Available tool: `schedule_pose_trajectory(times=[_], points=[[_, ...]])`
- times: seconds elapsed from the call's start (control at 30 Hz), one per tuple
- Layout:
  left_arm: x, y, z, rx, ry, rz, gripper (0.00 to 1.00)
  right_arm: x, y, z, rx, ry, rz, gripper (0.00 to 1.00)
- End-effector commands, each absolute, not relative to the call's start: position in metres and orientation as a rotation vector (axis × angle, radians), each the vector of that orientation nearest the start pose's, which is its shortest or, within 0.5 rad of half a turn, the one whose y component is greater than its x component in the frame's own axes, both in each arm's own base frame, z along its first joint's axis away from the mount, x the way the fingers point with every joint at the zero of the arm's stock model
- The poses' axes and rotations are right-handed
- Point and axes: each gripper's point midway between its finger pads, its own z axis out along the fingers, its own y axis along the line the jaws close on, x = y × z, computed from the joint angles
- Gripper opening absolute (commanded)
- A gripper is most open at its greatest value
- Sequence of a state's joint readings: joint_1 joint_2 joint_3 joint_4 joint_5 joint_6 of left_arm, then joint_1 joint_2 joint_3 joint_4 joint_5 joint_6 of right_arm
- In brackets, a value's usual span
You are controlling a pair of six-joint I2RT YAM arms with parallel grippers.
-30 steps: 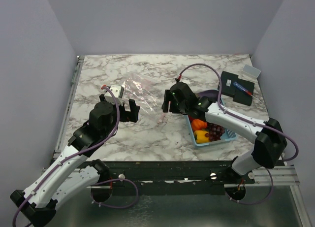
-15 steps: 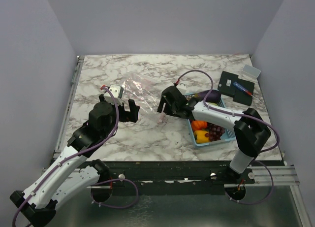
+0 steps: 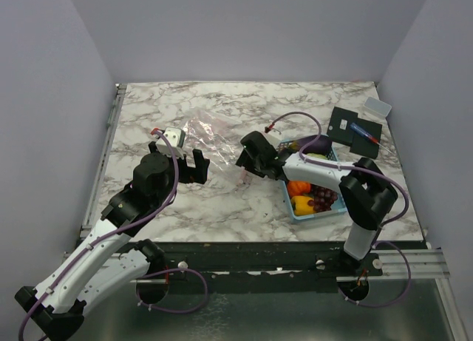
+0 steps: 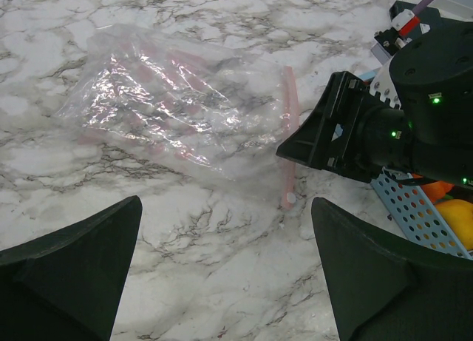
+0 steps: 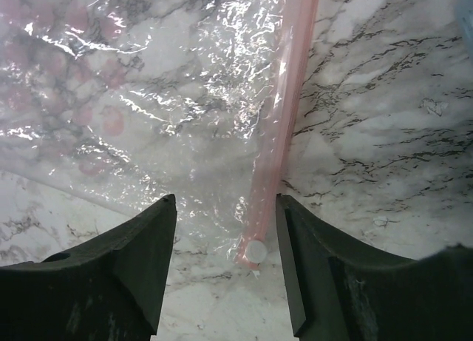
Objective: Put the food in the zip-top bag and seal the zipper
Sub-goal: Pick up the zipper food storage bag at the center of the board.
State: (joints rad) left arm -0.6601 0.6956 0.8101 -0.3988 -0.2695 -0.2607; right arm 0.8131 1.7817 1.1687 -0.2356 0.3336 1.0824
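The clear zip-top bag [image 3: 211, 132] lies flat on the marble table, also in the left wrist view [image 4: 170, 104]. Its pink zipper [image 5: 284, 112] runs along the mouth edge, its near end with a white slider. My right gripper [image 3: 244, 163] is open and low over that end; its jaws [image 5: 224, 208] straddle the strip without touching it. My left gripper [image 3: 198, 169] is open and empty, hovering just in front of the bag [image 4: 225, 282]. The food sits in the blue basket [image 3: 346, 205]: orange pumpkin [image 3: 298, 187], yellow pepper [image 3: 303, 203], grapes [image 3: 323, 199], eggplant [image 3: 314, 143].
A black pad with a pen-like item [image 3: 357, 126] and a small clear box [image 3: 378, 106] lie at the back right. The basket's corner [image 4: 410, 208] is close behind the right gripper's black body [image 4: 369, 126].
My right gripper has moved left and down from beside the basket to the zipper's near end. The left arm has not moved.
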Motion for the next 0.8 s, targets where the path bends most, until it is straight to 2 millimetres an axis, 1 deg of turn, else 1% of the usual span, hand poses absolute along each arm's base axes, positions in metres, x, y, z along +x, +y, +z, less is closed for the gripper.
schedule_pose_trajectory(times=[0.0, 0.17, 0.3, 0.47, 0.77], points=[[0.242, -0.142, 0.259, 0.199, 1.861, -0.388, 0.99, 0.344, 0.306, 0.058, 0.613, 2.345, 0.465, 0.61], [0.242, -0.142, 0.257, 0.200, 1.867, -0.388, 0.99, 0.348, 0.300, 0.049, 0.649, 2.343, 0.457, 0.60], [0.242, -0.142, 0.257, 0.202, 1.866, -0.385, 0.99, 0.350, 0.301, 0.045, 0.656, 2.342, 0.473, 0.59], [0.242, -0.143, 0.256, 0.204, 1.869, -0.384, 0.99, 0.355, 0.299, 0.040, 0.670, 2.337, 0.469, 0.54], [0.243, -0.143, 0.255, 0.206, 1.873, -0.379, 0.99, 0.363, 0.297, 0.041, 0.669, 2.309, 0.493, 0.47]])
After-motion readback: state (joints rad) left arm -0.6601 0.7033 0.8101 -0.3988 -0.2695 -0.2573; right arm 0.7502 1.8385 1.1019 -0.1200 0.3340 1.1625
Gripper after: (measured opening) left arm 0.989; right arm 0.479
